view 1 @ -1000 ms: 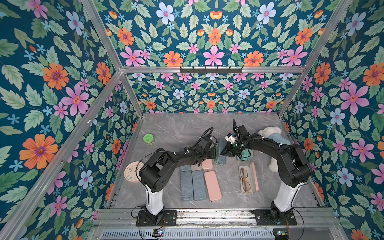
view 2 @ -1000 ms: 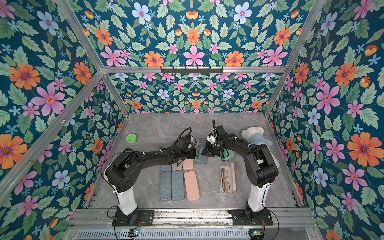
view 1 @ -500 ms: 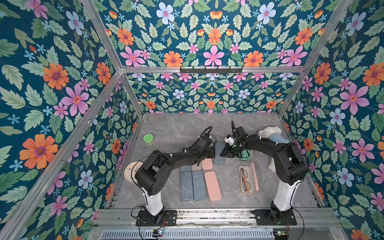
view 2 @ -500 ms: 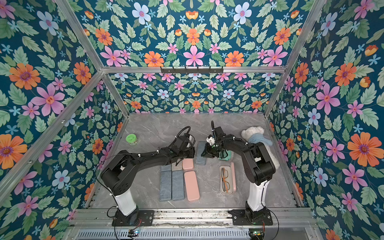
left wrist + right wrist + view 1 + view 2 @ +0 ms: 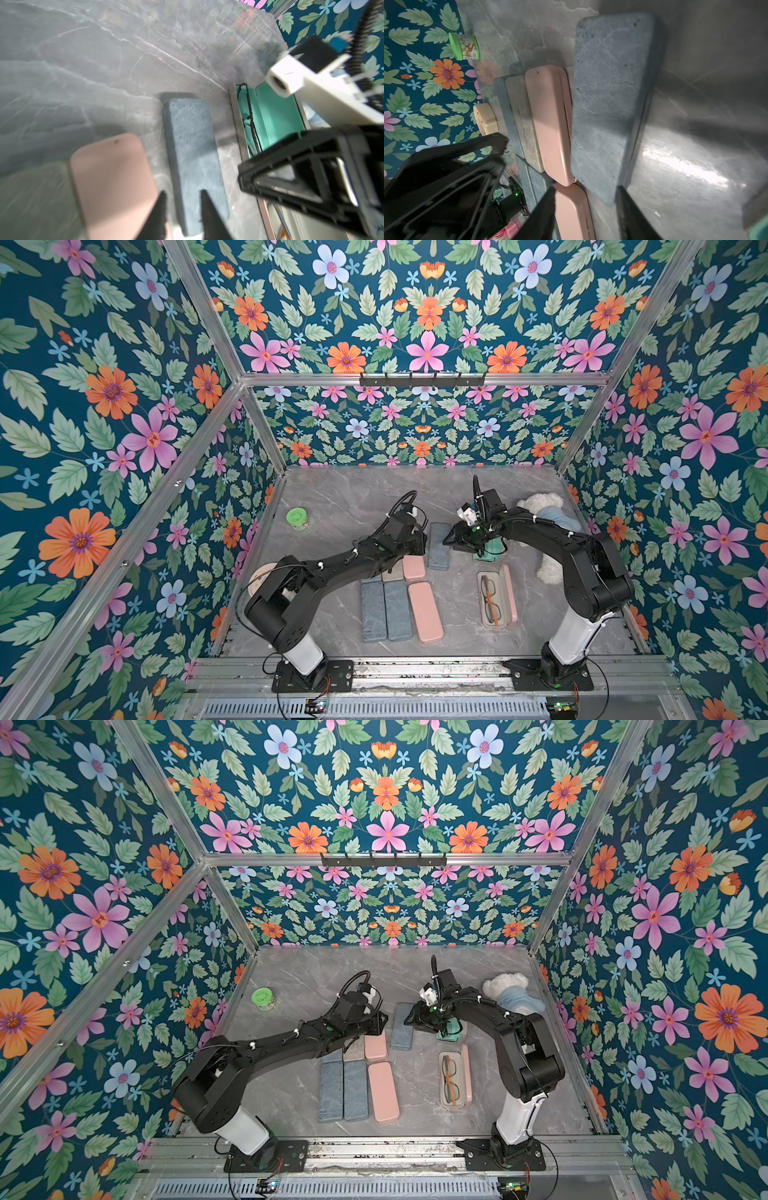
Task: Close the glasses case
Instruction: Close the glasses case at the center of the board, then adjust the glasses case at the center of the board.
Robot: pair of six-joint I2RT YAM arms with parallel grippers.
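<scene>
A blue-grey glasses case (image 5: 439, 545) lies flat with its lid down on the marble table, mid-table in both top views (image 5: 402, 1026). My left gripper (image 5: 424, 541) hovers at its left side and my right gripper (image 5: 449, 539) at its right side. In the left wrist view the left gripper (image 5: 182, 194) is open, one tip over the case (image 5: 193, 155) and one beside it. The right wrist view has the right gripper (image 5: 586, 189) open above the near end of the case (image 5: 608, 104). Neither holds anything.
An open teal case (image 5: 488, 549) sits under the right arm. An open pink case with glasses (image 5: 496, 599) lies nearer the front. Closed cases (image 5: 384, 610), a long pink case (image 5: 424, 612) and a small pink case (image 5: 413, 568) lie front-centre. Green jar (image 5: 297, 517), plush toy (image 5: 544, 510).
Both grippers were shut at the blue-grey case and now stand open. The arms have eased back a little from it. The case lies flat.
</scene>
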